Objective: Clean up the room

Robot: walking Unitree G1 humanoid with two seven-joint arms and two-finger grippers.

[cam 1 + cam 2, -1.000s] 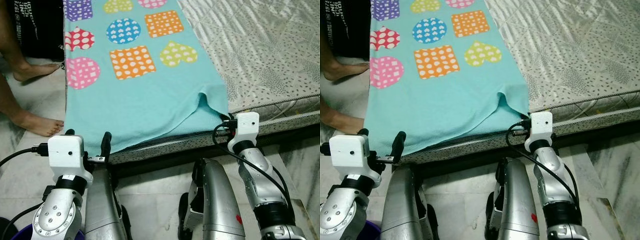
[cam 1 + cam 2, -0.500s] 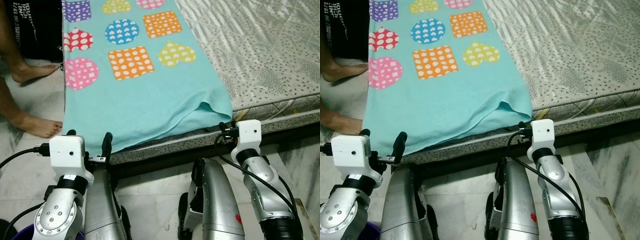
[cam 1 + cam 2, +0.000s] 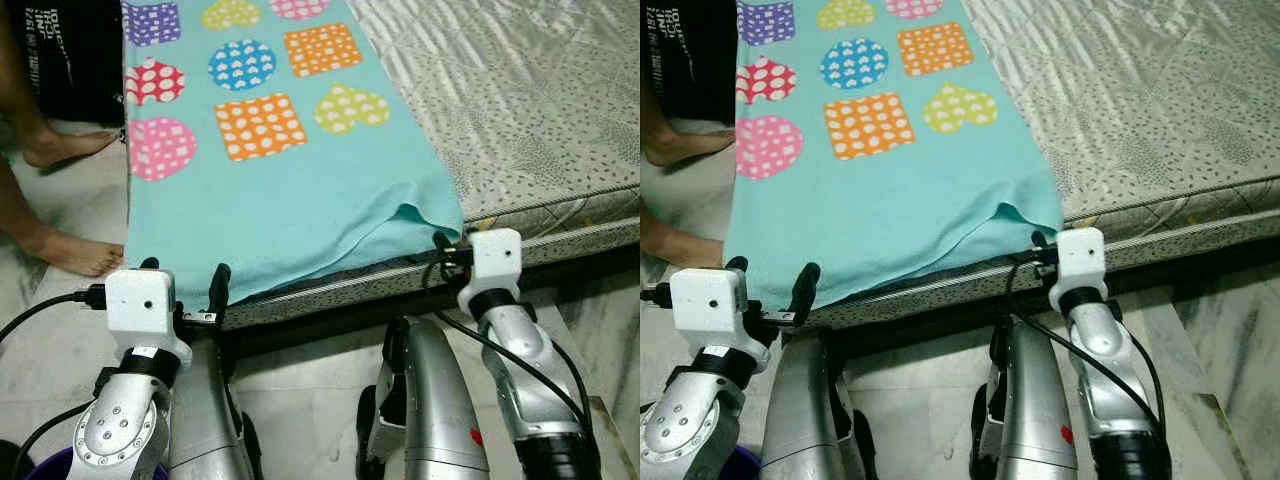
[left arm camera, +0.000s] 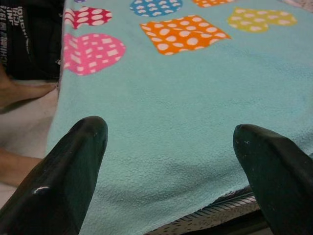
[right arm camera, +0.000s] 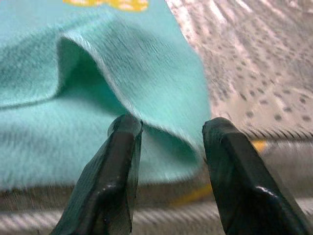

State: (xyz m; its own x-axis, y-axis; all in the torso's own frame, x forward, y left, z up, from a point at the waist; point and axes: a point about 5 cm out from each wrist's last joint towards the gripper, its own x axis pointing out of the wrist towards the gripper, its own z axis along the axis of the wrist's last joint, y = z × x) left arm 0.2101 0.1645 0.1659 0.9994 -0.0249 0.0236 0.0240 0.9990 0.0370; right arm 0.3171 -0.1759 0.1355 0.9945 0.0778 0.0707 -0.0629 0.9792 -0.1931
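A turquoise blanket [image 3: 290,190] with dotted hearts, circles and squares lies along the left side of the bed. Its near edge hangs over the mattress front. My left gripper [image 4: 168,132] is open at the blanket's near left corner, one black finger [image 3: 218,285] on each side just before the hem. My right gripper [image 5: 171,125] is open at the near right corner. There the cloth [image 5: 142,83] is folded up into a small hump, and the fold's edge lies between the two fingers.
The grey patterned mattress [image 3: 540,110] takes up the right side. A person's bare feet [image 3: 70,250] stand on the marble floor left of the bed, beside a black bag [image 3: 70,50]. My own silver legs [image 3: 430,400] stand close to the bed's dark base.
My right gripper drew back slightly, then came forward again to the folded corner. The raised fold is lower than a second ago. The left gripper has hardly moved.
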